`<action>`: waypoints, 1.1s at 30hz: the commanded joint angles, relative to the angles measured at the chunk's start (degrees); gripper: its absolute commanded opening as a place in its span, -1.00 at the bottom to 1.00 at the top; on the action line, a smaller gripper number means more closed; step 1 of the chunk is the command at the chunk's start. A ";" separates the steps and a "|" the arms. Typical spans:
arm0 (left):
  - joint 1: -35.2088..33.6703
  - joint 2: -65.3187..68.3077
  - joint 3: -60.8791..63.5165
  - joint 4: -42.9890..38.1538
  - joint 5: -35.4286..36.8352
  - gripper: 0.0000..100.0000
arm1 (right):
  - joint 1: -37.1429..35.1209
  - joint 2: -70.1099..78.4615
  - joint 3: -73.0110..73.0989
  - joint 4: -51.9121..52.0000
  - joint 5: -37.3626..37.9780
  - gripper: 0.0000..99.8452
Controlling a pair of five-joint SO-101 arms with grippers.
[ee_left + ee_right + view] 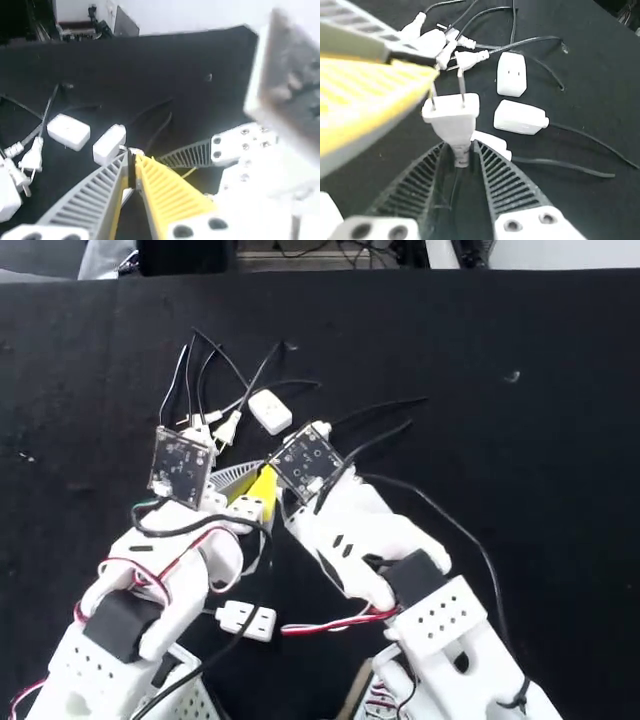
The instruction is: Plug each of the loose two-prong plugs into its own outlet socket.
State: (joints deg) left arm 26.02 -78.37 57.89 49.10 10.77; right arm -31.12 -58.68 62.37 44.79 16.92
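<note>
**Two-prong plug** point(451, 117), white. It is clamped in the right gripper point(461, 150), whose ribbed grey fingers close on the narrow neck where body meets cord. The prongs point away from the wrist, in the air above the black table point(520, 440).

**Slotted socket** point(511, 74). It lies beyond the prongs and apart from them, with its two slots showing. A second socket point(520, 117) lies on its side just beside it, its cord trailing off. The loose plugs point(465, 56) lie tangled near both.

**Left gripper** point(131, 155), one finger grey and one yellow. The fingers are drawn together, close beside the held plug's prongs. A dark strip runs between them, and whether that is a pinched cord cannot be made out.

**Spare socket** point(247, 618). It rests between the two arm bases, well apart from the rest.

**Handling (judged).**
- The plug is probably light, rigid and smooth-sided.
- Held by the neck alone it may swivel, so the flat flanks of the body look the surer hold.
- The prongs are thin and could bend if pushed off-axis.
- The sockets look light enough to slide unless braced.
- The springy cords may tug things askew.
</note>
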 commanded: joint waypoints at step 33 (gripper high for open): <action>-4.62 0.18 16.57 -14.33 -12.31 -0.94 | -3.43 -2.77 -3.74 4.92 -0.53 -0.98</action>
State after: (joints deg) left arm 21.63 -78.46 74.77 35.47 -1.10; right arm -32.88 -58.68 62.37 48.40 17.01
